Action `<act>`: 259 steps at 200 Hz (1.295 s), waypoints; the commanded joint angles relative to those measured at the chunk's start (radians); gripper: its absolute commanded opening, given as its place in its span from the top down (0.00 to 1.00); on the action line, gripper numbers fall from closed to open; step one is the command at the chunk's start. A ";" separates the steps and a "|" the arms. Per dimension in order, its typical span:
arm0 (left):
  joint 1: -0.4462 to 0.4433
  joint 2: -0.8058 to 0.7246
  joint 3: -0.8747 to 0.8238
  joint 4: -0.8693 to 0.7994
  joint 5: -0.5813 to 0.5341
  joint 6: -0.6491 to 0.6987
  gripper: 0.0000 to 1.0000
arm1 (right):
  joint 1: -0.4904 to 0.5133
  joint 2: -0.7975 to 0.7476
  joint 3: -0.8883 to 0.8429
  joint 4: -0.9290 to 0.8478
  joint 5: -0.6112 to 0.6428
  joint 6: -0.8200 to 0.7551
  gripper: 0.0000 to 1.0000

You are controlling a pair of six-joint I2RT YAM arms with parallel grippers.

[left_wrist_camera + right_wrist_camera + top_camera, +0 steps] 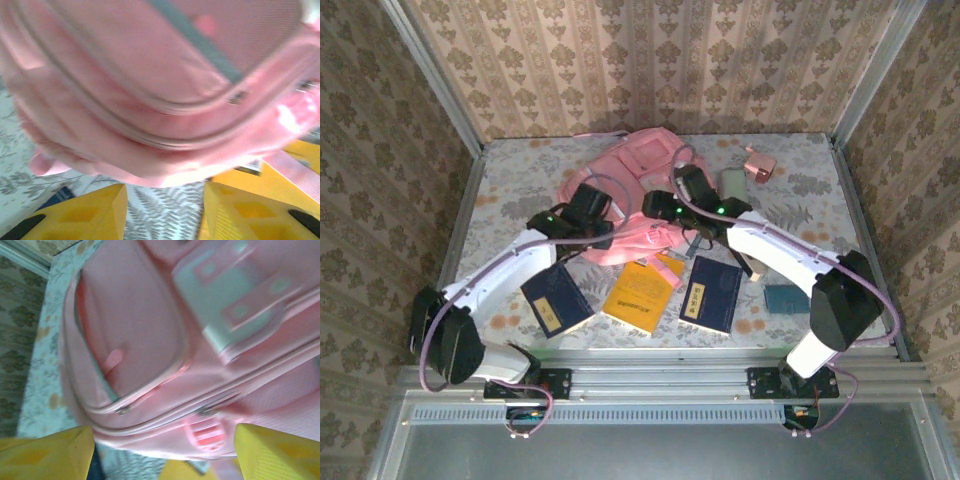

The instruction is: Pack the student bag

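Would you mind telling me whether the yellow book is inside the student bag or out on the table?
Out: the yellow book lies flat on the table in front of the student bag.

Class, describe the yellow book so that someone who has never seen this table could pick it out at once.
Find the big pink backpack in the middle of the flowered table. Just nearer the arm bases lies the yellow book, between a dark blue book on the left and a second blue book on the right; it alone is yellow.
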 commanded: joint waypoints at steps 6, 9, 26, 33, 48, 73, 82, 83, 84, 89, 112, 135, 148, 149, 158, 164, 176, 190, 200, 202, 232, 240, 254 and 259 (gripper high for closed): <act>-0.019 -0.056 -0.034 -0.012 -0.027 -0.023 0.53 | -0.105 0.035 0.019 -0.179 -0.043 -0.182 0.30; -0.020 -0.064 -0.043 -0.005 -0.022 -0.030 0.53 | -0.120 0.041 0.019 -0.179 -0.058 -0.160 0.31; -0.020 -0.095 -0.083 0.033 0.003 -0.049 0.52 | -0.176 0.087 0.024 -0.160 -0.159 -0.095 0.39; -0.021 -0.099 -0.090 0.035 0.007 -0.048 0.52 | -0.175 0.110 0.053 -0.172 -0.161 -0.149 0.40; -0.021 -0.102 -0.100 0.017 -0.009 -0.052 0.52 | -0.153 0.154 0.116 -0.180 -0.215 -0.329 0.40; -0.001 -0.135 -0.135 0.025 0.005 -0.052 0.52 | -0.143 0.247 0.214 -0.162 -0.398 -0.424 0.39; 0.018 -0.147 -0.149 0.028 0.030 -0.053 0.52 | -0.137 0.299 0.282 -0.186 -0.449 -0.432 0.40; 0.020 -0.148 -0.151 0.028 0.033 -0.053 0.52 | -0.136 0.307 0.292 -0.191 -0.452 -0.434 0.40; 0.022 -0.149 -0.153 0.029 0.036 -0.054 0.52 | -0.135 0.312 0.300 -0.195 -0.453 -0.435 0.40; 0.036 -0.154 -0.161 0.027 0.050 -0.057 0.52 | -0.128 0.337 0.337 -0.214 -0.456 -0.441 0.40; 0.112 -0.191 -0.216 0.042 0.151 -0.072 0.53 | -0.100 0.431 0.460 -0.258 -0.471 -0.474 0.43; 0.143 -0.241 -0.248 0.043 0.167 -0.063 0.53 | -0.088 0.526 0.589 -0.318 -0.510 -0.490 0.43; 0.152 -0.257 -0.254 0.036 0.163 -0.055 0.53 | -0.070 0.565 0.645 -0.331 -0.550 -0.508 0.43; 0.153 -0.257 -0.254 0.035 0.163 -0.055 0.53 | -0.068 0.568 0.647 -0.330 -0.551 -0.509 0.43; 0.162 -0.256 -0.256 0.029 0.162 -0.056 0.53 | -0.050 0.587 0.679 -0.336 -0.550 -0.522 0.44; 0.169 -0.252 -0.259 0.027 0.162 -0.061 0.53 | -0.038 0.601 0.702 -0.343 -0.546 -0.533 0.45; 0.185 -0.247 -0.268 0.029 0.167 -0.078 0.54 | -0.015 0.627 0.741 -0.356 -0.538 -0.549 0.47; 0.197 -0.251 -0.282 0.040 0.173 -0.093 0.54 | 0.004 0.662 0.788 -0.378 -0.542 -0.560 0.51; 0.202 -0.257 -0.288 0.045 0.171 -0.098 0.54 | 0.014 0.688 0.820 -0.400 -0.546 -0.567 0.52; 0.204 -0.257 -0.289 0.046 0.172 -0.099 0.54 | 0.016 0.692 0.826 -0.404 -0.546 -0.566 0.52; 0.209 -0.265 -0.286 0.039 0.167 -0.089 0.55 | 0.032 0.762 0.905 -0.455 -0.567 -0.571 0.56; 0.209 -0.265 -0.286 0.038 0.165 -0.087 0.55 | 0.036 0.783 0.930 -0.475 -0.571 -0.574 0.57; 0.210 -0.265 -0.284 0.035 0.164 -0.084 0.55 | 0.043 0.813 0.970 -0.502 -0.572 -0.578 0.59; 0.209 -0.265 -0.284 0.034 0.165 -0.083 0.55 | 0.044 0.823 0.982 -0.506 -0.572 -0.576 0.60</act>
